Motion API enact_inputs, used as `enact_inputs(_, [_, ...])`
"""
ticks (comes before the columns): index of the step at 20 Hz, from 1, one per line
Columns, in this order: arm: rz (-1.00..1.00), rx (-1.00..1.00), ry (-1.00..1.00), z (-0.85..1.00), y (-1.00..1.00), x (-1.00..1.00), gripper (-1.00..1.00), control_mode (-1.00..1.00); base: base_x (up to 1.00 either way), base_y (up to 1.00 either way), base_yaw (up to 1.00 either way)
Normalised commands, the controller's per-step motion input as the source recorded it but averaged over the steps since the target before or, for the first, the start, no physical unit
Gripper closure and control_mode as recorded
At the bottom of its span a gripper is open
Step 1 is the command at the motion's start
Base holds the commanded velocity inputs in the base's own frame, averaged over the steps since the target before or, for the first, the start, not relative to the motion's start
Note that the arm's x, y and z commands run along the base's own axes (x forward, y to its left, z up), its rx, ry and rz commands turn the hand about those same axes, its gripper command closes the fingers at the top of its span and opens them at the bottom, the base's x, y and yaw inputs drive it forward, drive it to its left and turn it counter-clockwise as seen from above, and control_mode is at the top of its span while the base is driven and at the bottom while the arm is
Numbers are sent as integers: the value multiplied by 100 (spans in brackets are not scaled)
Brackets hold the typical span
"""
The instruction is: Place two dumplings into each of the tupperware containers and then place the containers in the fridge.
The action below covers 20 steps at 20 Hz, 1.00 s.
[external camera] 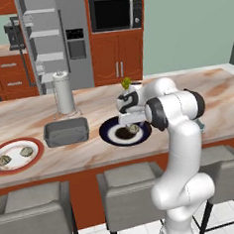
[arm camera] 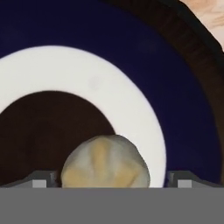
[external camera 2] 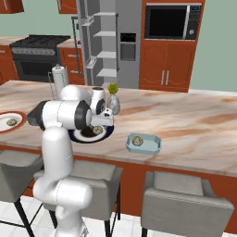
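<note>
My gripper point(arm camera: 111, 183) is low over the dark blue plate point(external camera: 110, 134), open, with a pale dumpling point(arm camera: 105, 162) between its fingertips point(arm camera: 40, 182) and a gap on each side. That dumpling point(external camera: 135, 129) lies on the plate's dark centre. Two more dumplings point(external camera: 15, 156) rest on the red-rimmed plate point(external camera: 36, 145) at the left. The dark grey tupperware container point(external camera: 66, 132) stands between the two plates. To the right, the light blue container point(external camera 2: 152, 147) holds one dumpling point(external camera 2: 137, 140). The fridge point(external camera: 58, 39) stands open behind the counter.
A paper towel roll point(external camera: 64, 93) stands behind the grey container. A small vase with a plant point(external camera 2: 113, 101) is just behind the blue plate. Grey stools point(external camera: 125, 180) line the counter's near edge. A black microwave point(external camera: 115, 12) sits right of the fridge.
</note>
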Motion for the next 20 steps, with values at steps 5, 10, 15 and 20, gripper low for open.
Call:
enact_inputs(5, [0,0,0,-15,0,-9,-100,-100,0,0,0])
enact_inputs(10, [0,0,0,-9,0,-27,100,-100,0,0,0])
enact_inputs(15, [0,0,0,-2,0,-25,100,-100,0,0,0])
enact_inputs(20, [0,0,-3,0,-3,-1,100,-100,0,0,0])
